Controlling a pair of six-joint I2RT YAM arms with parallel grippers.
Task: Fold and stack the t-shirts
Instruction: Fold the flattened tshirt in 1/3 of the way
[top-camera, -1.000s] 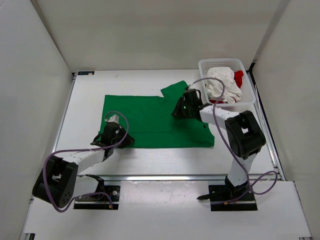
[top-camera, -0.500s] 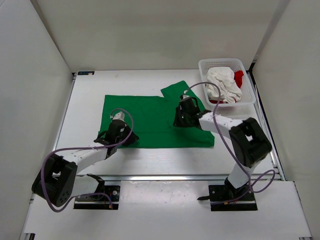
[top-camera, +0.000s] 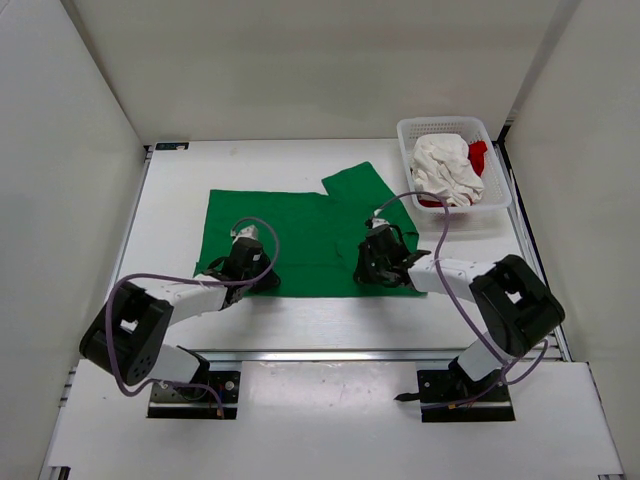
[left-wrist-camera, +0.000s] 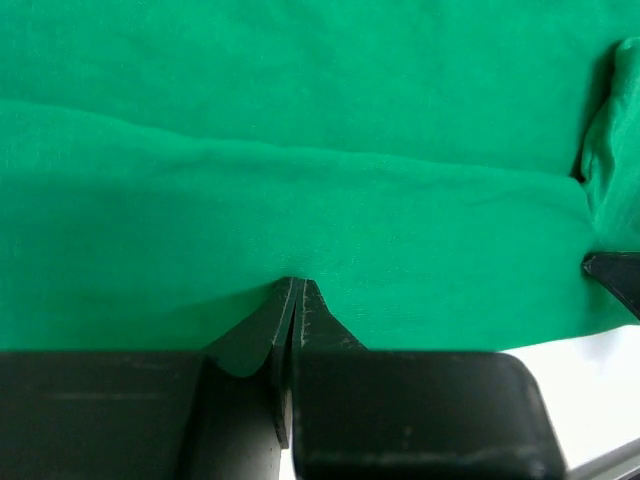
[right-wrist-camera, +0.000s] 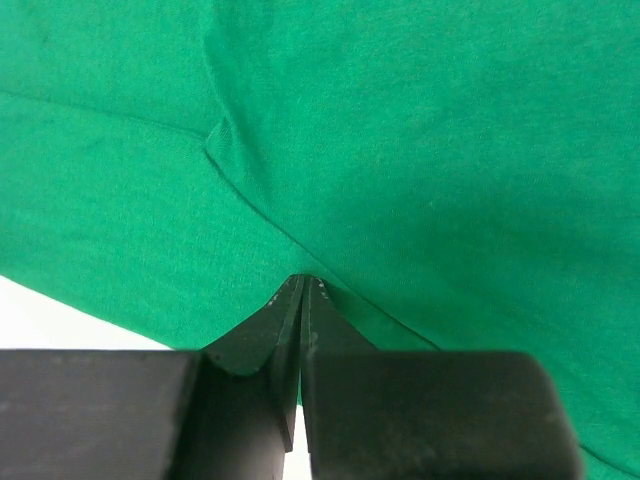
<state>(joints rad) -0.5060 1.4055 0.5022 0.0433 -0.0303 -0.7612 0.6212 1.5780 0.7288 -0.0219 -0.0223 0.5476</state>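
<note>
The green t-shirt (top-camera: 300, 225) lies spread flat on the table and fills both wrist views (left-wrist-camera: 320, 150) (right-wrist-camera: 400, 130). My left gripper (top-camera: 262, 276) (left-wrist-camera: 296, 286) is shut, its tips on the shirt near its near edge. My right gripper (top-camera: 368, 270) (right-wrist-camera: 303, 282) is shut, its tips on the shirt's near right part, where a crease runs up to them. No cloth shows between either pair of jaws. The white t-shirt (top-camera: 445, 168) and the red t-shirt (top-camera: 478, 153) lie crumpled in the basket.
The white mesh basket (top-camera: 440, 124) stands at the back right corner. White walls enclose the table on three sides. Bare table (top-camera: 320, 315) shows between the shirt's near edge and the arm bases.
My right gripper has moved from the middle of the shirt's right part toward the near edge. My left gripper has shifted right along the near edge. The shirt's outline looks unchanged.
</note>
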